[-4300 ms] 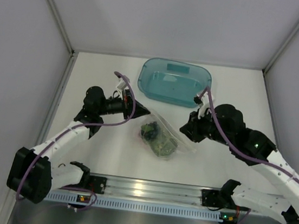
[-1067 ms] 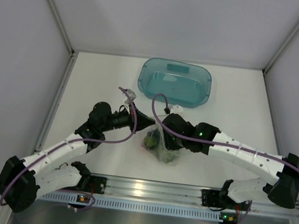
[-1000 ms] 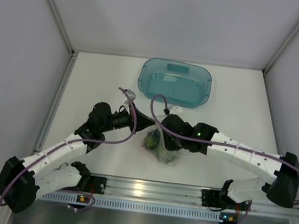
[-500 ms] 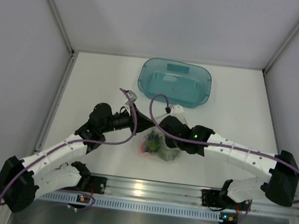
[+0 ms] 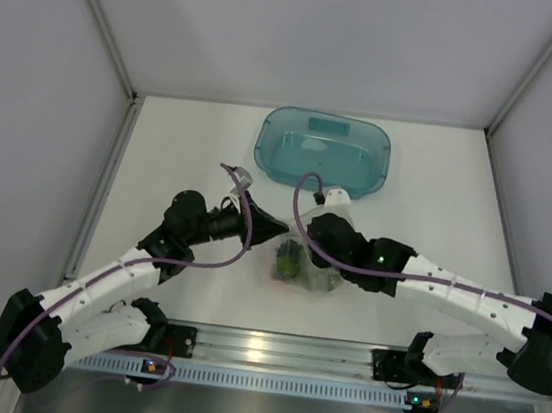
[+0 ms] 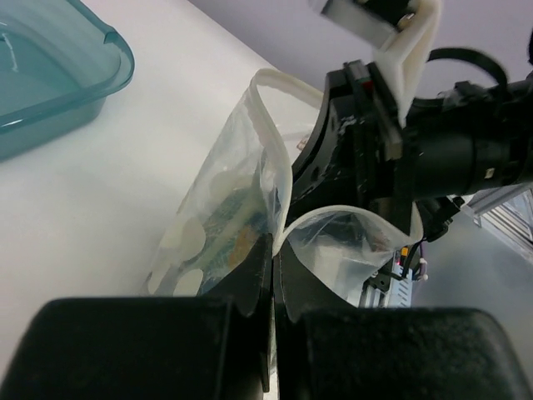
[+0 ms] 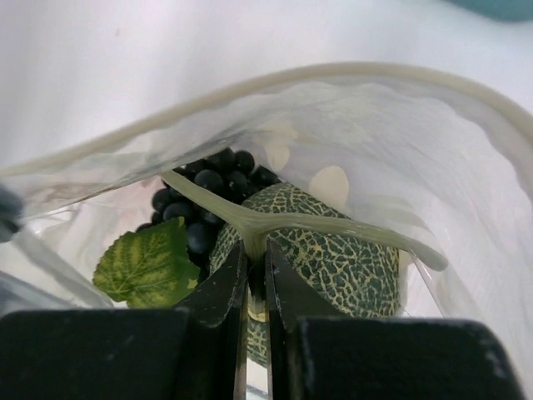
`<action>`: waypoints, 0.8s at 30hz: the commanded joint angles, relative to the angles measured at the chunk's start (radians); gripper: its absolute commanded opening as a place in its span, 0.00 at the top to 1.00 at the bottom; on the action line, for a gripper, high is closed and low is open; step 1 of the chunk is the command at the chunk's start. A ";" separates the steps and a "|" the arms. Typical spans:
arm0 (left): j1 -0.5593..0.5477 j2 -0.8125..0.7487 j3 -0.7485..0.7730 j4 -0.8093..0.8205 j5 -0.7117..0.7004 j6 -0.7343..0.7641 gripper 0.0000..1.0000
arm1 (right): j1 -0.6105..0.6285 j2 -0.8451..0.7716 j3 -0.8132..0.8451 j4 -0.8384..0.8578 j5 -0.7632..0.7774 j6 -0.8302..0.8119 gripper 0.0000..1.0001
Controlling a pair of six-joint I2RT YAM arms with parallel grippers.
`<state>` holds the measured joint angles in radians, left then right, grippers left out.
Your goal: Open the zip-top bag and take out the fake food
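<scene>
On the table (image 5: 183, 145), the left claw (image 6: 272, 250) pinches one lip of the zip-top bag (image 5: 323, 279) and the right claw the grape stem inside. The right has drawn rightward since a moment ago, and the mouth gapes. The fake food (image 7: 333, 250) sits inside, with the teal tray (image 5: 312, 161) beyond.

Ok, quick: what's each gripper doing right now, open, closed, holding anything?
Left gripper: closed, pinching the bag at its rim.
Right gripper: closed, pinching the grape bunch's stem.

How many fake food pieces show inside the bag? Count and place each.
2 in the right wrist view, inside the zip-top bag: a dark grape bunch on the left, a netted green ball right of it. More may be hidden.
</scene>
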<state>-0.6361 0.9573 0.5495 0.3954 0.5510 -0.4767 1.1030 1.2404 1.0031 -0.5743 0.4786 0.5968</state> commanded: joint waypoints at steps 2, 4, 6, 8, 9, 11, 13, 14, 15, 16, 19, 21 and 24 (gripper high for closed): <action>-0.005 -0.025 0.001 0.008 -0.016 0.032 1.00 | 0.001 -0.104 0.015 0.102 0.043 -0.051 1.00; -0.005 -0.022 0.006 -0.010 -0.023 0.055 1.00 | 0.000 -0.127 0.032 0.094 0.045 -0.071 1.00; -0.005 -0.019 0.006 -0.013 -0.016 0.059 1.00 | 0.001 -0.143 0.037 0.097 0.037 -0.090 1.00; -0.005 -0.015 0.007 -0.013 -0.007 0.061 1.00 | 0.000 -0.168 0.040 0.109 0.031 -0.103 1.00; -0.005 -0.015 0.009 -0.012 -0.003 0.061 1.00 | 0.001 -0.176 0.038 0.116 0.028 -0.115 1.00; -0.005 -0.014 0.009 -0.013 0.001 0.064 1.00 | 0.000 -0.208 0.026 0.155 0.011 -0.140 1.00; -0.005 -0.014 0.009 -0.018 0.000 0.066 1.00 | 0.000 -0.242 0.011 0.188 -0.020 -0.181 1.00; -0.004 -0.014 0.010 -0.021 -0.002 0.069 1.00 | 0.000 -0.252 0.005 0.203 -0.040 -0.196 1.00; -0.005 -0.014 0.012 -0.036 -0.002 0.076 1.00 | 0.000 -0.275 0.000 0.232 -0.073 -0.227 1.00; -0.005 -0.012 0.015 -0.041 -0.005 0.078 1.00 | 0.000 -0.288 -0.009 0.244 -0.086 -0.241 1.00; -0.005 -0.014 0.026 -0.076 -0.011 0.099 1.00 | 0.000 -0.332 -0.020 0.283 -0.110 -0.284 1.00; -0.005 -0.017 0.029 -0.092 -0.011 0.115 1.00 | 0.000 -0.349 -0.021 0.294 -0.110 -0.305 1.00; -0.005 -0.028 0.029 -0.105 -0.017 0.124 1.00 | 0.000 -0.363 -0.014 0.304 -0.103 -0.319 1.00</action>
<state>-0.6369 0.9569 0.5499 0.3092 0.5350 -0.3885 1.1030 0.9047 0.9749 -0.3782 0.3931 0.3298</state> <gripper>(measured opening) 0.014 0.055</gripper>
